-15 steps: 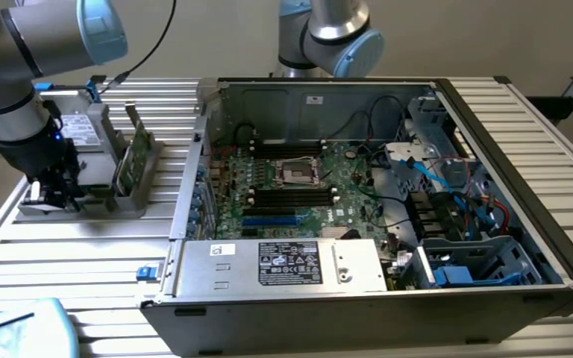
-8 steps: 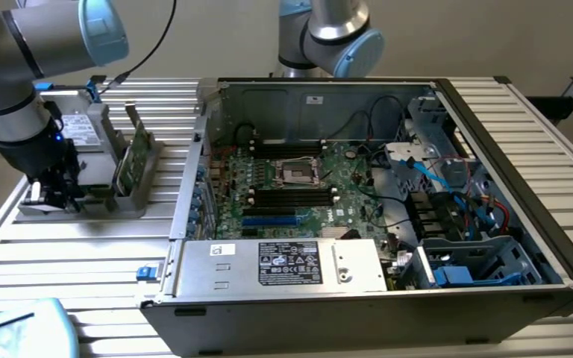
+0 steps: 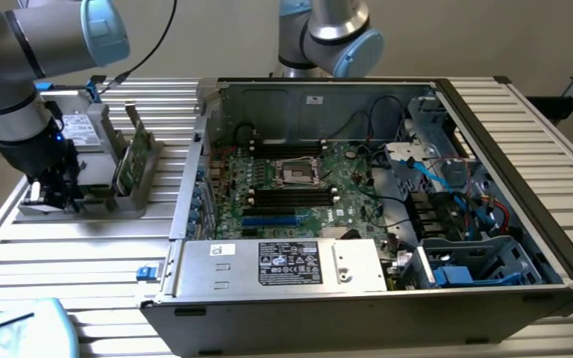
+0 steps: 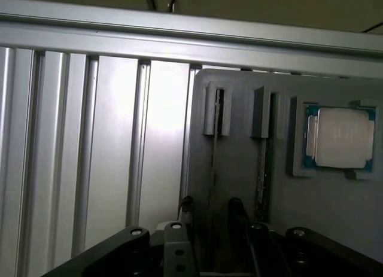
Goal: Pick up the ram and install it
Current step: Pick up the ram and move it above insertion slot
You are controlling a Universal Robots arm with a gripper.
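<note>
Gripper: Your gripper [image 3: 56,198] is hanging low over the grey holder [image 3: 98,203], at the end of the holder far from the open computer case [image 3: 366,313].
Fingers: Your two black fingertips [image 4: 187,205] are standing apart with a gap between them. They are not squeezing anything.
Ram place: The ram [image 3: 125,170] is standing on its long edge in a slot of the holder, beside a second green stick [image 3: 143,145].
Outside view is showing you: the ram's flat side is looking green, long and thin. The case is sitting just beside the holder.
Wrist view is showing you: the ram [image 4: 213,157] is looking like one thin dark line, seen edge on. That line is running into the gap between your fingertips. The second stick [image 4: 261,169] is sitting in the next slot. A square silver chip [image 4: 341,138] is lying in the holder past it.
Touch: You cannot tell if a fingertip is touching the ram.
</note>
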